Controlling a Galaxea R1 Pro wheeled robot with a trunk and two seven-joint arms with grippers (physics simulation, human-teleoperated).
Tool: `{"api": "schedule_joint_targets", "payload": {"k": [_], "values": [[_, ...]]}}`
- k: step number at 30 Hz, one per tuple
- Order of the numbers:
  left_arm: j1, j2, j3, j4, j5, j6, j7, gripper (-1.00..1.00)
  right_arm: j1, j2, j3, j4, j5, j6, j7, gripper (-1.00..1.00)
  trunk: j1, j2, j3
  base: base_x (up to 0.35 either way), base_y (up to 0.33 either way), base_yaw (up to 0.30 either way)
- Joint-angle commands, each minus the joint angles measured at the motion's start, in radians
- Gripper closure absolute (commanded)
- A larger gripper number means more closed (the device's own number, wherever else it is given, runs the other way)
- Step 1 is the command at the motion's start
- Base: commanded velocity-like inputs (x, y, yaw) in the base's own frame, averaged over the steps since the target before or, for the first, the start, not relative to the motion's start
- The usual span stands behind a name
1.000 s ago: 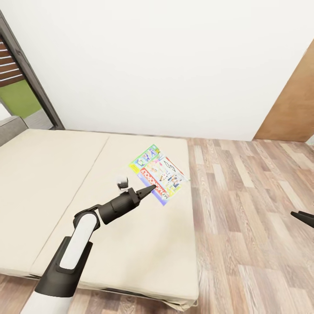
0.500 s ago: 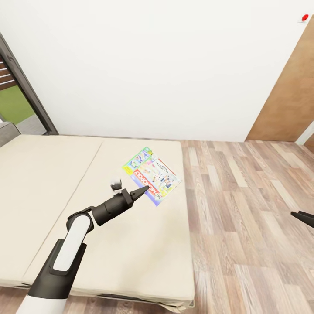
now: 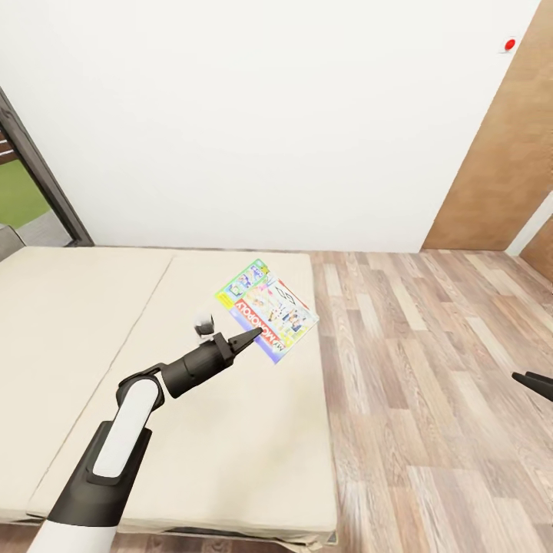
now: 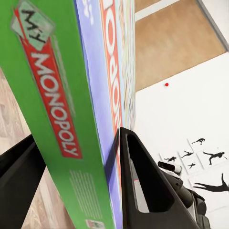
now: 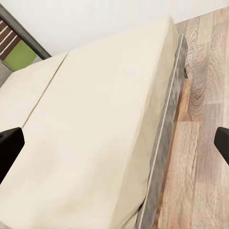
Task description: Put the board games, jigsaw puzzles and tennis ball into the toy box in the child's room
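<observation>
Cardboard, flat and printed: head view has the Monopoly board game (image 3: 266,309) at the tip of the left end effector (image 3: 250,336), over the cream bed (image 3: 92,322) near its wall-side corner. Whether the box rests on the mattress or is lifted clear, I cannot tell from here. Right end effector (image 3: 534,383) pokes in at the frame edge over the wood floor (image 3: 430,369); fingers look spread, nothing between them.

Left wrist view: board game (image 4: 71,95) seen edge-on, green side panel and purple face, pinched across its thickness between the two dark fingers (image 4: 143,186). Left end effector (image 4: 71,167) closed on it. Judgement: a stiff, light, broad box, smooth-printed, so a grip on one edge may let it pivot or slip; a deeper bite near the middle of a long side would carry better.

Right wrist view: finger (image 5: 9,145) at each side, wide apart, empty, above the bed (image 5: 95,119) edge and floor (image 5: 200,119).

No toy box or worktop in sight.
</observation>
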Motion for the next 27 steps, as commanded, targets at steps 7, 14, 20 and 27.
{"api": "schedule_joint_targets", "payload": {"k": [7,14,20,27], "values": [[-0.001,0.001,0.000,0.000,0.002,0.003,-0.002,1.00,-0.001,0.000,-0.001,0.000,0.002,0.010,0.005,-1.00,0.000,0.000,0.010,0.000,0.000,-0.088],[-0.001,0.001,-0.001,-0.001,0.002,0.002,-0.003,1.00,-0.001,0.000,-0.001,0.000,0.002,0.010,0.005,-1.00,-0.023,0.042,0.040,0.000,0.000,-0.083],[-0.001,0.001,0.000,-0.001,0.003,0.002,-0.003,1.00,0.000,-0.001,-0.001,0.000,0.001,0.010,0.006,-1.00,-0.046,0.084,0.063,0.000,0.000,-0.034],[-0.001,0.001,0.000,-0.002,0.003,0.002,-0.003,1.00,0.000,-0.001,-0.001,0.000,0.001,0.011,0.006,-1.00,-0.073,0.133,0.086,0.000,0.000,-0.008]]}}
